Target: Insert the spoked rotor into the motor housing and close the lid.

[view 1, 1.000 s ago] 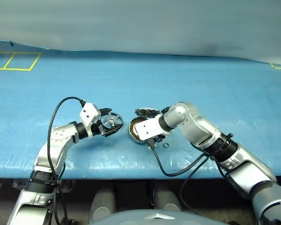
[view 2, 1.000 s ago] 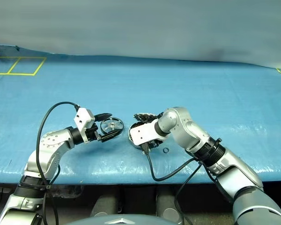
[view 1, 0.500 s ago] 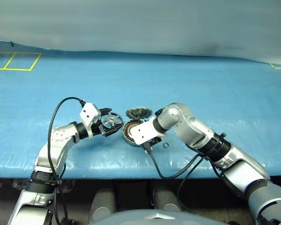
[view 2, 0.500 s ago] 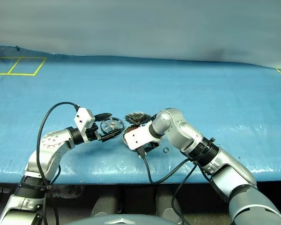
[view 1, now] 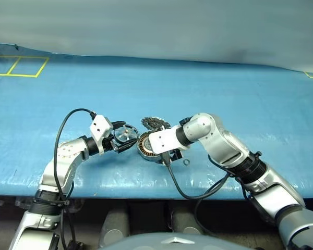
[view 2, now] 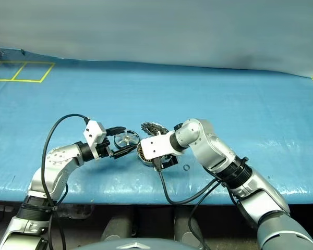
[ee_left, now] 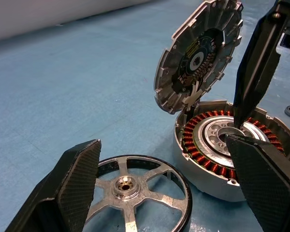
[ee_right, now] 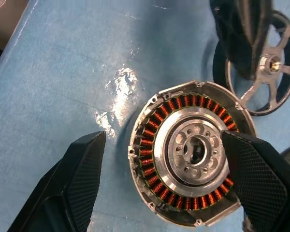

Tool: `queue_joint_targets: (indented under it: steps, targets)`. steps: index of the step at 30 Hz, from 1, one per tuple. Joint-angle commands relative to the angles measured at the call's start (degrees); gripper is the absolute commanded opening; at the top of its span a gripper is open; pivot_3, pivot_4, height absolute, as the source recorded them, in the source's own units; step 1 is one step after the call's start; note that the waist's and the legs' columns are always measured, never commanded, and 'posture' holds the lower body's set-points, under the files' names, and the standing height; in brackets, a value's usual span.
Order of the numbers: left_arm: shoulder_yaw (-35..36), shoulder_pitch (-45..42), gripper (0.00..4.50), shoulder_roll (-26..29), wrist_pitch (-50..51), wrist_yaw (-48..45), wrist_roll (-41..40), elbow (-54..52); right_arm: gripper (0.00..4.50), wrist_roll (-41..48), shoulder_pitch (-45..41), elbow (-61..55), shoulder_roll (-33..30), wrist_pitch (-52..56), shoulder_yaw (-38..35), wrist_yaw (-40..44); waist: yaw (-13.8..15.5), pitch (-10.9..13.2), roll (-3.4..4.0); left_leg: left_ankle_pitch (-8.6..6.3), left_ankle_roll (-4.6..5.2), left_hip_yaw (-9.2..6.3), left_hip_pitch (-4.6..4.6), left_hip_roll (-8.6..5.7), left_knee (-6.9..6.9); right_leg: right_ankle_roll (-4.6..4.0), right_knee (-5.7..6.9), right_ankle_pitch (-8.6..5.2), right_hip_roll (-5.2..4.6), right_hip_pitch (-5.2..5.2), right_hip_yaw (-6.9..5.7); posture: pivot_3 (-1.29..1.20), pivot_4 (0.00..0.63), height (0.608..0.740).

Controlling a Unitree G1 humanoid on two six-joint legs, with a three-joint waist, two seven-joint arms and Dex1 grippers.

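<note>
Left claw stands released around the spoked rotor on the desk; our right claw, released, hovers over the open motor housing, lid raised. Next we must grasp the rotor.

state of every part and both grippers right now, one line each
silver cup-shaped motor housing with copper windings: open, nothing inserted
slotted silver-grey lid disc: off, tilted up on edge at the housing rim
silver spoked rotor wheel: flat on blue table, outside housing
left gripper: open around rotor
right gripper: open over housing
</note>
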Motion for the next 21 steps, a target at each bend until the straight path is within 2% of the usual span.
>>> queue_joint_targets:
  steps: [1, 8, 13, 21]
  targets:
    - [-0.68, -1.07, 4.5, -0.16, 0.37, -1.66, -0.99, -1.12, 4.0, 2.36, 1.41, -4.82, -1.21, 2.25, -3.54, -1.58, -0.01, 0.0, 0.0, 0.0, 0.0, 0.0, 0.0, 0.0, 0.01, 0.0, -0.01, 0.0, 0.0, 0.0, 0.0, 0.0, 0.15, 0.74]
    - [-3.98, -1.18, 4.5, 0.16, 2.5, -5.18, -1.05, -0.95, 4.0, 12.6, 15.02, -13.85, -1.45, 9.42, -17.48, -9.24, 0.36, 0.0, -0.02, -0.01, 0.0, -0.02, -0.07, -0.04, -0.02, -0.02, -0.08, -0.01, -0.04, -0.01, 0.0, 0.0, 0.15, 0.74]
    - [-5.29, -1.7, 4.5, 0.67, 2.73, -7.7, -1.17, -1.26, 4.0, 15.7, 25.03, -17.12, -1.53, 10.62, -26.5, -17.04, 0.45, 0.0, -0.03, -0.01, 0.0, -0.01, -0.03, -0.04, 0.02, -0.01, -0.07, -0.03, -0.04, 0.02, 0.0, 0.0, 0.15, 0.74]
    - [-6.83, -2.37, 4.5, 1.96, 2.56, -12.41, -1.81, -3.12, 4.0, 21.76, 38.34, -17.36, -0.8, 11.48, -34.42, -23.79, 0.41, 0.0, -0.03, -0.01, 0.0, 0.03, -0.04, -0.03, 0.01, -0.02, -0.1, -0.03, -0.05, 0.0, 0.03, 0.0, 0.15, 0.74]
